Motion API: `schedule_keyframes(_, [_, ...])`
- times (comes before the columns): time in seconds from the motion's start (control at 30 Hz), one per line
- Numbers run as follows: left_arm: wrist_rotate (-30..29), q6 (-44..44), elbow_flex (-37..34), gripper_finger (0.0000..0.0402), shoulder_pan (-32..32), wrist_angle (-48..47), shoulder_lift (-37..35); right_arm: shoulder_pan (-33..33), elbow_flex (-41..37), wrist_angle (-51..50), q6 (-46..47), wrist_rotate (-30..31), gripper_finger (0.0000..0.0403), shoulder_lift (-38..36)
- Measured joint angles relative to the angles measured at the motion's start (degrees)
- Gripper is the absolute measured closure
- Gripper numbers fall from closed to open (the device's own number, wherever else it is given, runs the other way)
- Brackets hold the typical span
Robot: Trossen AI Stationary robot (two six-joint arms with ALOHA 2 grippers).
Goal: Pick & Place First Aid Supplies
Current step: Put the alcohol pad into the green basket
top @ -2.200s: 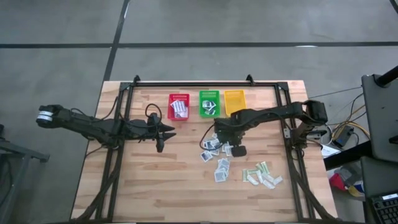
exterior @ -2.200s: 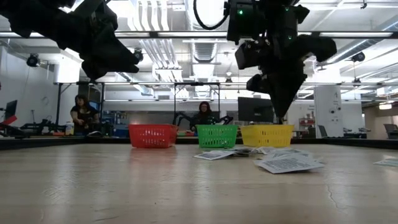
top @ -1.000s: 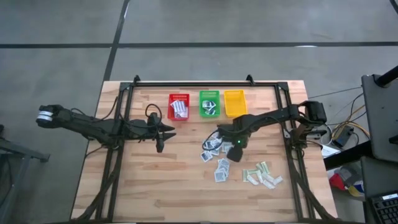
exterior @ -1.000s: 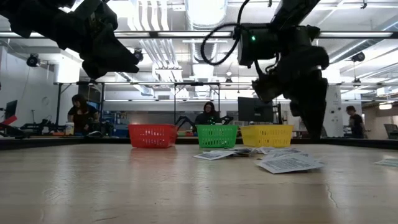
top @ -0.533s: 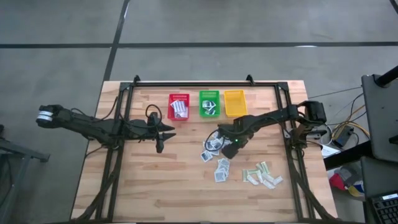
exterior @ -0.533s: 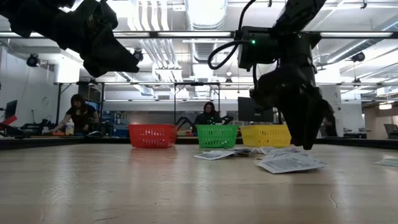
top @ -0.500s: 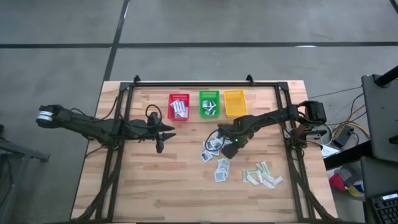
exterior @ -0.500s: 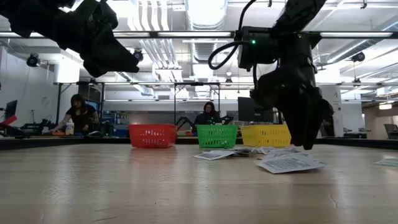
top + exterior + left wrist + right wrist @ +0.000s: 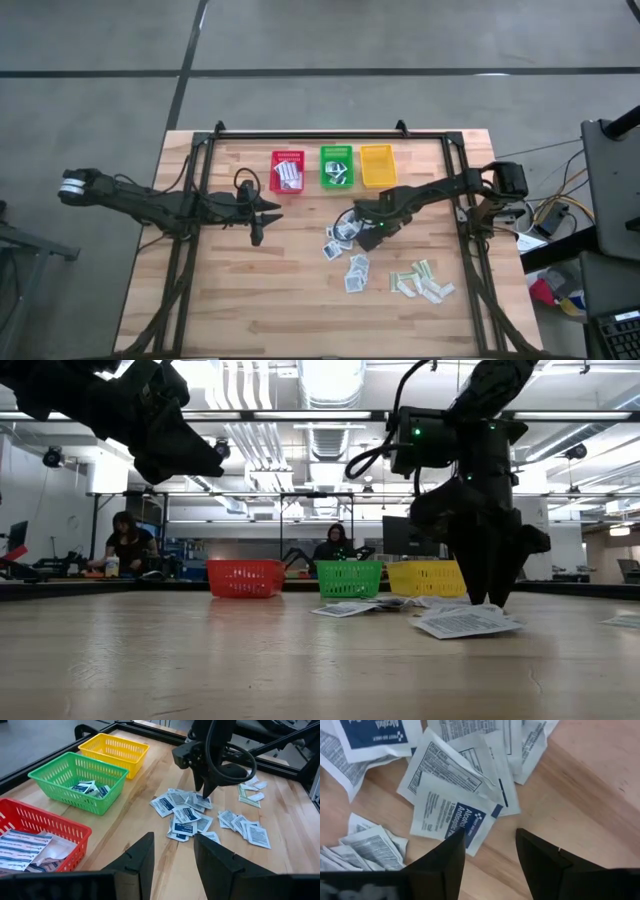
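Right gripper (image 9: 487,851) fingers apart over a packet (image 9: 451,816) reading "Alcohol Antiseptic", holding nothing, left gripper (image 9: 172,857) open, empty

The right tool (image 9: 490,600) hangs tips-down just over white packets (image 9: 462,622) on the surface (image 9: 200,660); three baskets (image 9: 346,578) stand behind.
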Motion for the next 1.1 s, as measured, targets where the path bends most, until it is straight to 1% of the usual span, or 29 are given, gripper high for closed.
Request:
schedule_keyframes(0.27, [0.0,0.44,0.0,0.0268,0.01,-0.26,-0.01,0.11,0.4,-0.59,-0.81,0.07,0.0258,0.15])
schedule_keyframes(0.43, [0.0,0.46,0.0,0.0268,0.01,-0.26,-0.01,0.15,0.5,-3.82,-2.43,1.33,0.0277,0.26])
schedule_keyframes(0.6, [0.0,0.44,0.0,0.0268,-0.01,-0.31,0.01,0.15,0.35,-5.76,-4.45,1.4,0.0298,0.28])
schedule_keyframes(0.77, [0.0,0.44,0.0,0.0268,0.01,-0.33,0.01,0.1,0.28,-8.99,-6.04,1.39,0.0312,0.33])
schedule_keyframes(1.1, [0.0,0.42,0.0,0.0268,0.0,-0.33,0.0,0.04,0.34,-10.84,-7.17,1.33,0.034,0.35])
